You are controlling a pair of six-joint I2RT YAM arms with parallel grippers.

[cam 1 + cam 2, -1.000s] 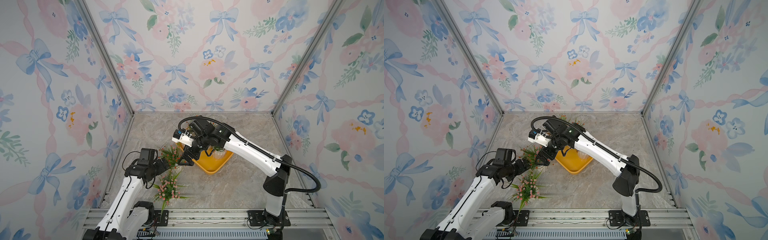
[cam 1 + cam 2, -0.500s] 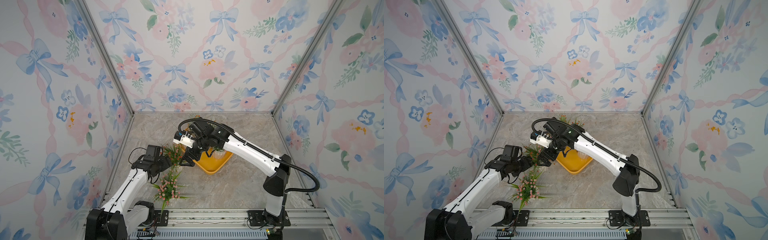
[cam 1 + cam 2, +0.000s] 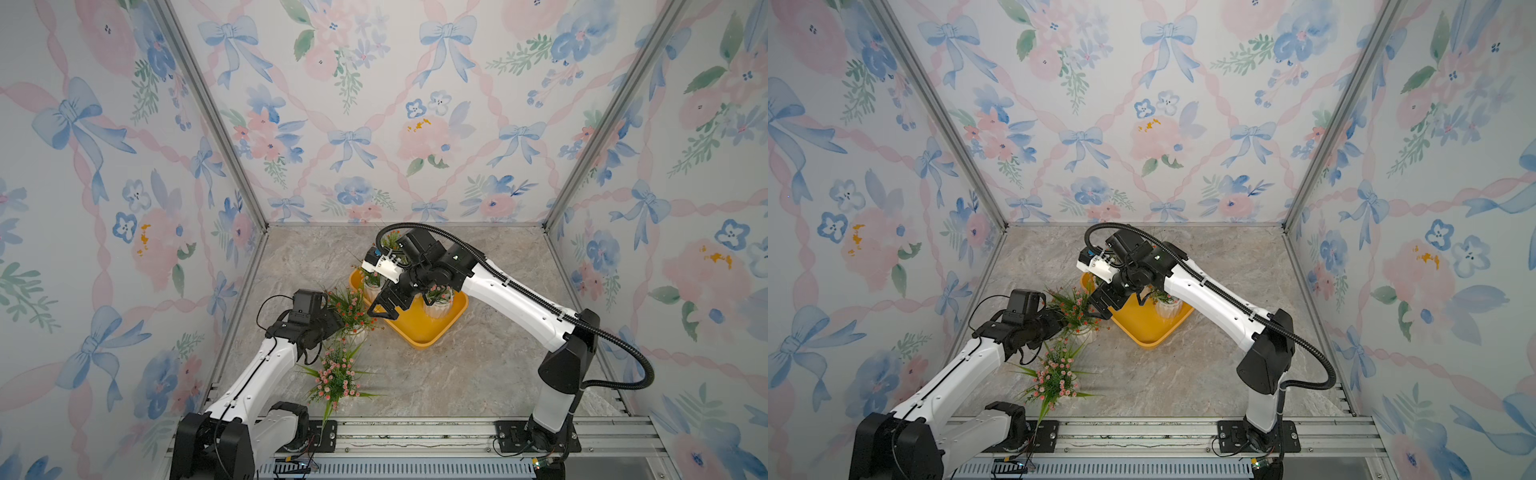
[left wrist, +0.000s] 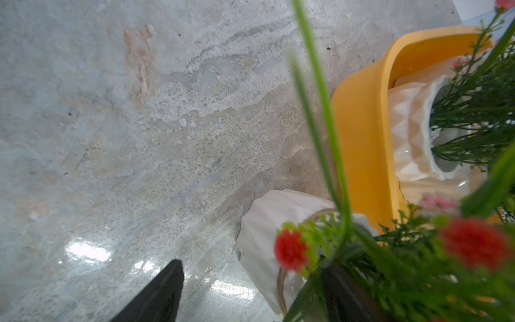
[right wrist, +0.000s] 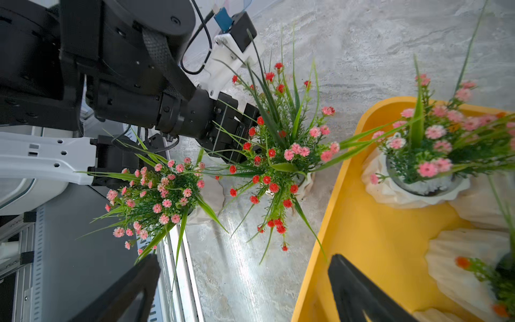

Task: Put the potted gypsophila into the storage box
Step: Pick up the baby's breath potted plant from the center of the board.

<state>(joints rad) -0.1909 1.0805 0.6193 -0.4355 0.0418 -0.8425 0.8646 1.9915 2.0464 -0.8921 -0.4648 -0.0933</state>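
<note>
While the left gripper [image 4: 250, 267] is straddling the white pot of a red-blossomed gypsophila [image 3: 351, 309] with its jaws apart, one finger [image 4: 164, 290] clear of the pot, that plant is standing on the marble table [image 3: 415, 386] just beside a corner of the storage box [image 3: 417, 332]. The right gripper [image 5: 242, 259] is hovering wide open and empty above the box's near rim. Other potted gypsophila [image 3: 438, 299] are sitting inside the box, and a pink-blossomed gypsophila [image 3: 336, 374] is standing on the table nearer the aluminium rail [image 3: 415, 430].

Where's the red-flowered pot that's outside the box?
In a top view the red-flowered pot stands on the table just left of the storage box, beyond the pink-flowered pot.
</note>
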